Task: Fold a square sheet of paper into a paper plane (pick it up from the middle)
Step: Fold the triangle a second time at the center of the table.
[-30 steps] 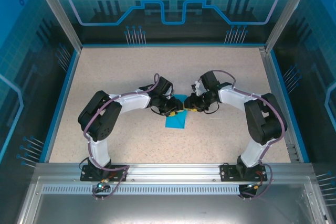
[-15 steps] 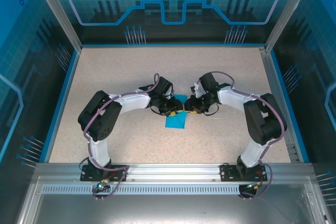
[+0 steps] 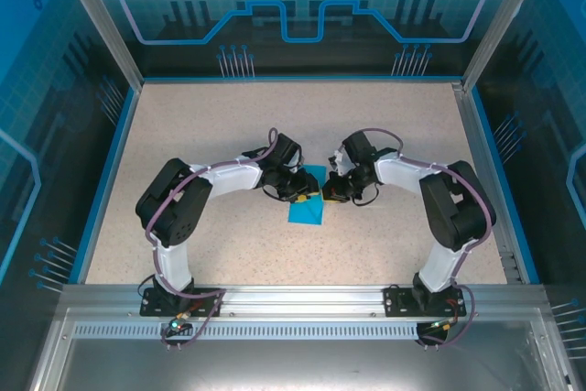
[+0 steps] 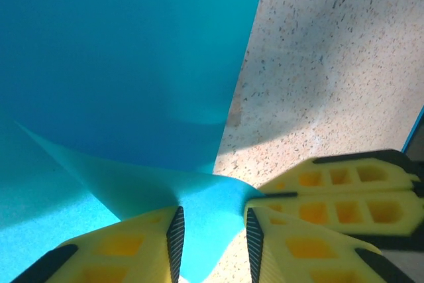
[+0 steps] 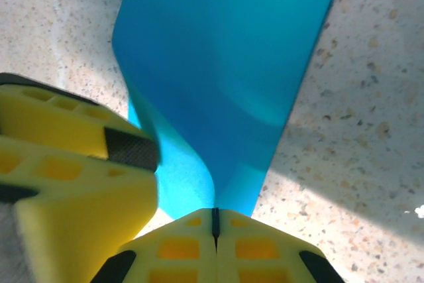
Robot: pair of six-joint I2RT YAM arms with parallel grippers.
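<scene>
Right end effector [image 5: 214, 225]: jaws closed flush, a single seam between the pads; a lifted edge of the sheet of paper [image 5: 225, 64] runs into that seam, so it is judged to be gripping the sheet there.

Left end effector [image 4: 212, 246]: jaws partly apart; a raised tongue of the sheet stands between the pads; whether either pad bears on it cannot be told.

The two end effectors sit tip to tip, just beside each other, low over the sheet; its near part shows clear of them in the overhead view.

The sheet lies about midway between the left and right edges of the tabletop [image 3: 201, 135], somewhat closer to the near edge than to the far edge, well clear of every corner.

Step judged in hand: raising a flap for a fold; early in the task, no dart shape yet.

Recommendations:
- Seat the left pads fully on the tongue before any lift; a one-sided hold is likely to twist the sheet.
- Raise both sides level and together; do not draw them apart, since thin paper may tear.
- Keep the lift low so the resting part stays flat and does not slide on the speckled surface.
- Bring edge to edge before release; then press the crease with a closed tip.
</scene>
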